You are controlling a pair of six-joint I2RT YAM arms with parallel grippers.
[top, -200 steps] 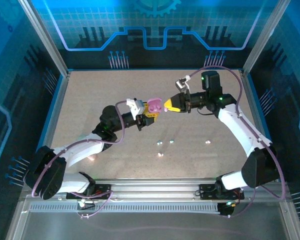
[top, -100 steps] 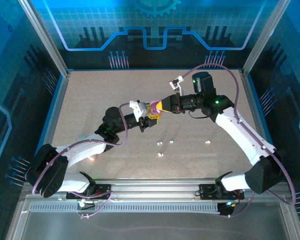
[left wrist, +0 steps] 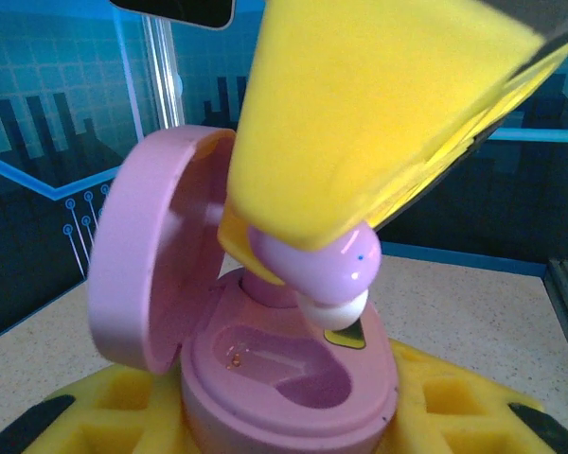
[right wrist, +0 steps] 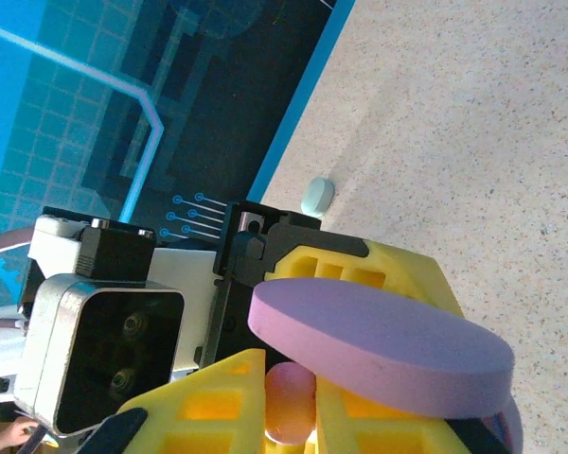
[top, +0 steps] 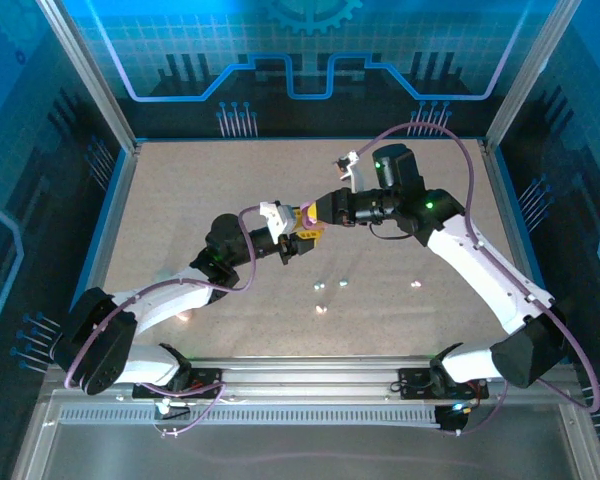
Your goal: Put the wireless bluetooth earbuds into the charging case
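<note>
Meanwhile the left gripper (top: 301, 231) has hardly shifted in the last second. It stays clamped on the case (left wrist: 293, 383), holding it up off the table (top: 180, 200) near the middle. The lid (left wrist: 151, 255) is hinged back to the left, so both sockets lie bare.

The change is on the other side. A second ago the right gripper (top: 318, 213) stood just apart from the case, with the pink lid showing between the two arms. It has since swung in leftward, and its yellow fingers (left wrist: 360, 123) now reach over the open case. They are closed on a lilac earbud (left wrist: 317, 270), white tip pointing down. The earbud hangs just above the case's right-hand socket, close to the rim but not seated. In the right wrist view it shows between the fingertips under the edge of the lid.

So, as I judge it, the approach is done and the insertion itself is at hand. What is left is a short, well-aligned push down, then letting go.

Some pale bits (top: 320, 286) lie on the table nearer the arm bases, too small to tell apart.
</note>
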